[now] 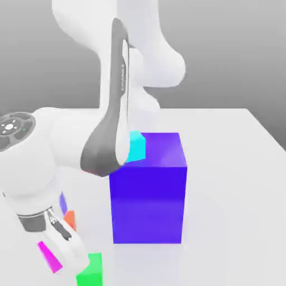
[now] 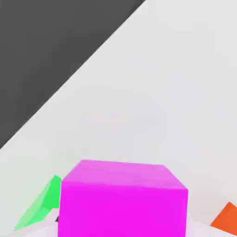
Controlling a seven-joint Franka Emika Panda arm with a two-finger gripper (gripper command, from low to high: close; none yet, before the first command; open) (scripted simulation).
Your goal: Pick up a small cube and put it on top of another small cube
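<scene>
- Magenta cube (image 1: 50,257): clasped in the Panda gripper (image 1: 66,261), its fingers closed on both sides, out toward the exterior view's left of the big blue-purple block (image 1: 148,204).
- Green cube (image 1: 95,271): on the block's same side, just beside the gripper, toward the block.
- Which cube is the base, I can't tell; for green, the move should be a short shift blockward.

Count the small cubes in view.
5: magenta cube in the gripper; green and orange beside it; cyan on top of the big block; purple piece behind orange, partly hidden, perhaps a cube. Others may be hidden.
</scene>
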